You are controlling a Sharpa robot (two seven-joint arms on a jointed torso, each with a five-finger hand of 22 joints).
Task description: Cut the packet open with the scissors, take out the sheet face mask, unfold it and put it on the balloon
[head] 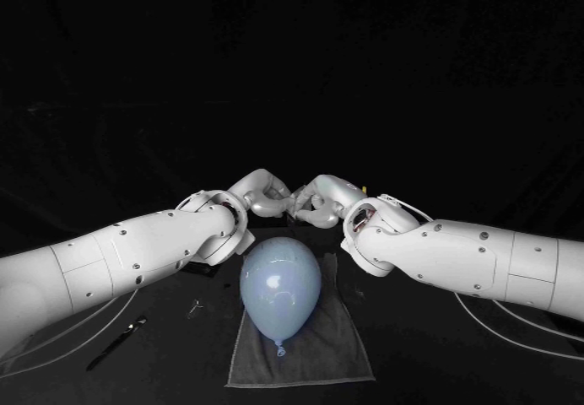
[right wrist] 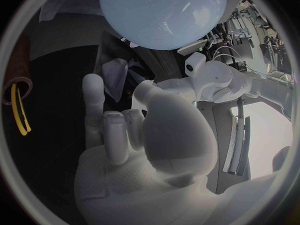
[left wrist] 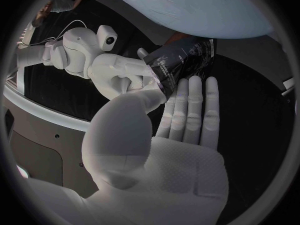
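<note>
A pale blue balloon (head: pixel 283 283) (left wrist: pixel 194 7) (right wrist: pixel 162 12) lies on a grey towel (head: pixel 310 359). Beyond its far end my two hands meet over the table. My left hand (head: pixel 261 196) (left wrist: pixel 181 120) holds the dark packet (left wrist: pixel 181 60) (right wrist: pixel 149 67), with its fingers flat behind the packet and its thumb in front. My right hand (head: pixel 319 205) (right wrist: pixel 134 125) (left wrist: pixel 122 77) is at the packet's edge and pinches a pale fold of the face mask (right wrist: pixel 115 75) that sticks out of it. What looks like the yellow-handled scissors (right wrist: pixel 22 112) lies off to one side.
A thin dark tool (head: pixel 118 340) and a small scrap (head: pixel 195 309) lie on the black table left of the towel. A brown object (right wrist: pixel 22 60) stands by the yellow-handled scissors. Both forearms flank the balloon closely.
</note>
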